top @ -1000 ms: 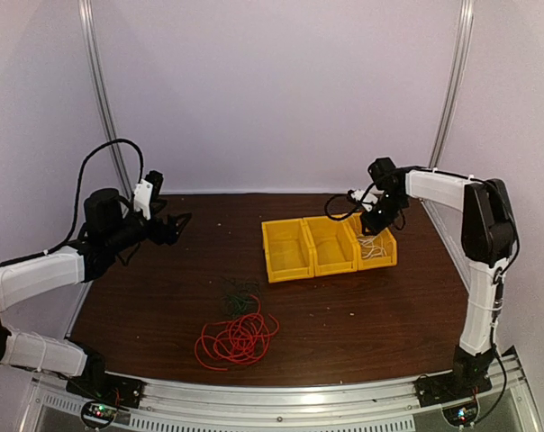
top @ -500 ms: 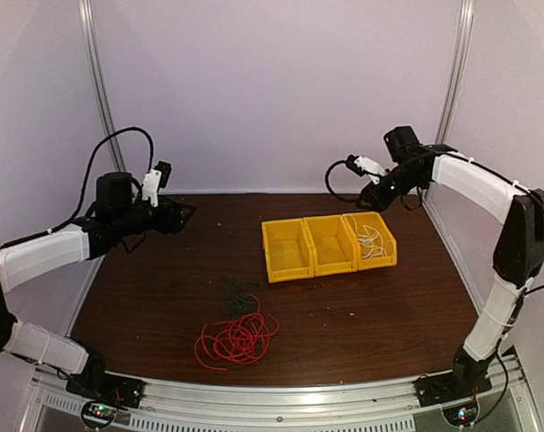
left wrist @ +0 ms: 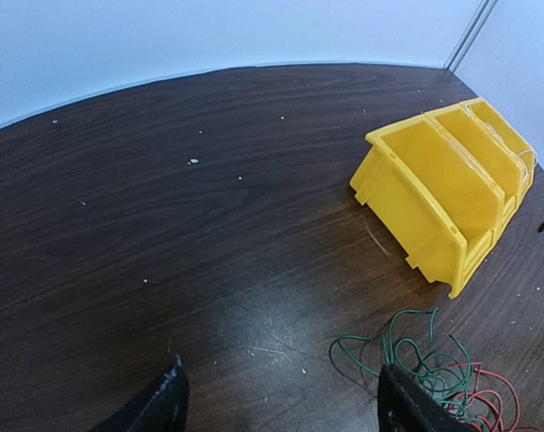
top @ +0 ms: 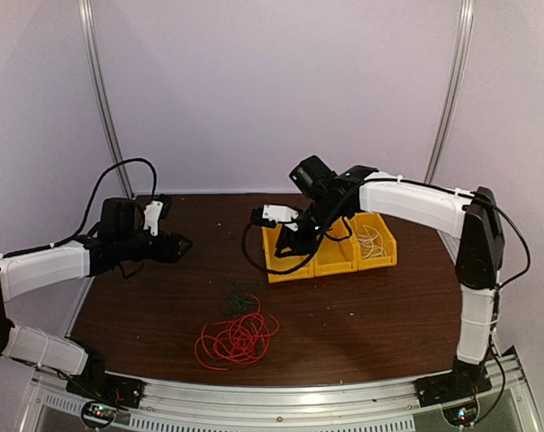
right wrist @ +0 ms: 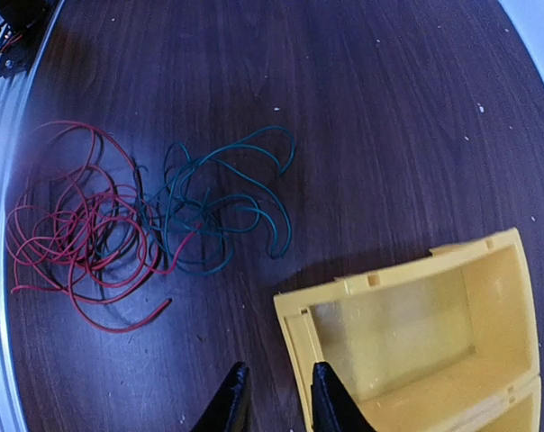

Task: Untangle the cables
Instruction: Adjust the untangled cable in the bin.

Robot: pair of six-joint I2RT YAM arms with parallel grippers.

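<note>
The red cable (top: 238, 339) (right wrist: 74, 225) lies in loose loops on the table near the front. A dark green cable (top: 239, 294) (right wrist: 222, 193) (left wrist: 407, 351) overlaps its far edge. A white cable (top: 373, 239) rests in the rightmost of three joined yellow bins (top: 288, 266). My left gripper (top: 177, 245) (left wrist: 285, 400) hovers open over bare table left of the green cable, with nothing between its fingers. My right gripper (top: 286, 252) (right wrist: 279, 382) hangs above the front left corner of the left bin (right wrist: 416, 333), its jaws narrowly apart and empty.
The yellow bins (left wrist: 443, 189) stand right of centre; the two on the left hold nothing I can see. A metal rail (top: 281, 396) runs along the near edge. Upright frame posts (top: 101, 99) stand at the back corners.
My right arm has swung from the rightmost bin leftward and up to the left bin's front corner; the white cable stays in the bin. The left gripper has dipped lower and narrowed slightly.
</note>
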